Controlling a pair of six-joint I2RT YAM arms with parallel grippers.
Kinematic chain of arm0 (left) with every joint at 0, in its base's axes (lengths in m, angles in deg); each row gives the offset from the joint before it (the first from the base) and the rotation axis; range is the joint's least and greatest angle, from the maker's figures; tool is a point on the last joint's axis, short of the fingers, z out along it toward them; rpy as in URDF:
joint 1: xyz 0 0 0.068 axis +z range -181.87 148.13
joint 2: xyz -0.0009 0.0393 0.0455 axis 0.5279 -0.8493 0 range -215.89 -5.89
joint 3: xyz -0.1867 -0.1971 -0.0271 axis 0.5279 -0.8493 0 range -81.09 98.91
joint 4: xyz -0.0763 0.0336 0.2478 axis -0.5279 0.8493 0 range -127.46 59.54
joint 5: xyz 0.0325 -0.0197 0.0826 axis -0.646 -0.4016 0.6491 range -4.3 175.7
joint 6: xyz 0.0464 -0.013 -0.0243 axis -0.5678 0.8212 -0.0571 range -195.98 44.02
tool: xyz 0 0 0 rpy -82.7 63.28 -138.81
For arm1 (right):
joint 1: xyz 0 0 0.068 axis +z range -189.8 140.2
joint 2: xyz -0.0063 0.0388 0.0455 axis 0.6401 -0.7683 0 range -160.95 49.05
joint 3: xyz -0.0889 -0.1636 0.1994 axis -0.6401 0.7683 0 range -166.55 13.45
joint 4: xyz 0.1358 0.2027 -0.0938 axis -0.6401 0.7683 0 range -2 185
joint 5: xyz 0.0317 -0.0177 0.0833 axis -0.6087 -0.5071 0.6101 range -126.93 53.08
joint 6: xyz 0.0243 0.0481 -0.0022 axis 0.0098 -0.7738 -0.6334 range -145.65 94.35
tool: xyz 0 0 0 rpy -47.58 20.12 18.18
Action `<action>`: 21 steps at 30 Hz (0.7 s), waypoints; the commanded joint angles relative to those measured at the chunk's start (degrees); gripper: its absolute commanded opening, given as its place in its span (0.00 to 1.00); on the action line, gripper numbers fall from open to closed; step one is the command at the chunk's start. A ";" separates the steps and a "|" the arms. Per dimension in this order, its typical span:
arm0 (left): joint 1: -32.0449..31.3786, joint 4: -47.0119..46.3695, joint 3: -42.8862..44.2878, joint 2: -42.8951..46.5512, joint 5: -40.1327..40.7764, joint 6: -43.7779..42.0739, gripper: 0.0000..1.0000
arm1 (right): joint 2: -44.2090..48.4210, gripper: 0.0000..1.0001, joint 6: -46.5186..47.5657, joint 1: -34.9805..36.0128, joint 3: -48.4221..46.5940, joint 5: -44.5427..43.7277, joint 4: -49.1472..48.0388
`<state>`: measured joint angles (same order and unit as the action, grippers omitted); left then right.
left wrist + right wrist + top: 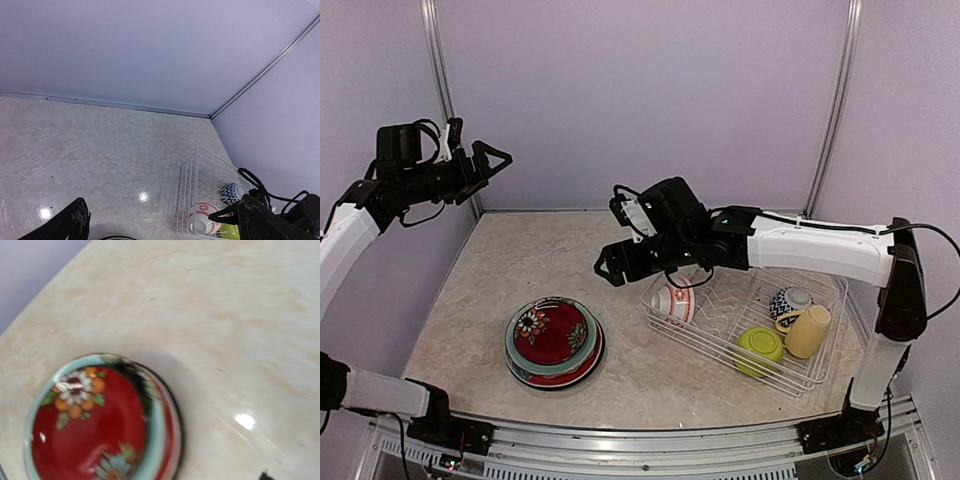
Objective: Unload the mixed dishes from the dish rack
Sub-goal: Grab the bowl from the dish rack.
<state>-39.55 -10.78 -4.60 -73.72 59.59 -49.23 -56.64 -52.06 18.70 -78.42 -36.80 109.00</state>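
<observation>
The white wire dish rack (730, 300) stands at the right. It holds a red-white bowl (672, 303) at its left end, a blue-white bowl (788, 303), a pale yellow mug (807, 332) and a lime green bowl (758, 348). A stack of plates (553, 342), red floral with a pale teal rim on top, lies on the table left of the rack and shows at the lower left of the right wrist view (100, 425). My right gripper (610, 265) hovers open and empty between the stack and the rack. My left gripper (490, 158) is open and empty, raised high at the far left.
The left wrist view shows the rack (200, 175) with the red-white bowl (202, 220) and the blue-white bowl (230, 192), and the right arm (280, 215) above them. Purple walls enclose the table at the back and sides.
</observation>
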 commanded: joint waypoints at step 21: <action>-1.53 0.40 0.51 0.90 0.80 -0.22 0.99 | 19.04 0.84 -16.55 -13.59 34.60 11.70 -15.98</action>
<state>-40.88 -10.81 -4.60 -73.70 59.24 -48.95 -38.04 -65.94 5.70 -45.29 -27.62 96.25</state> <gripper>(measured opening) 0.990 0.845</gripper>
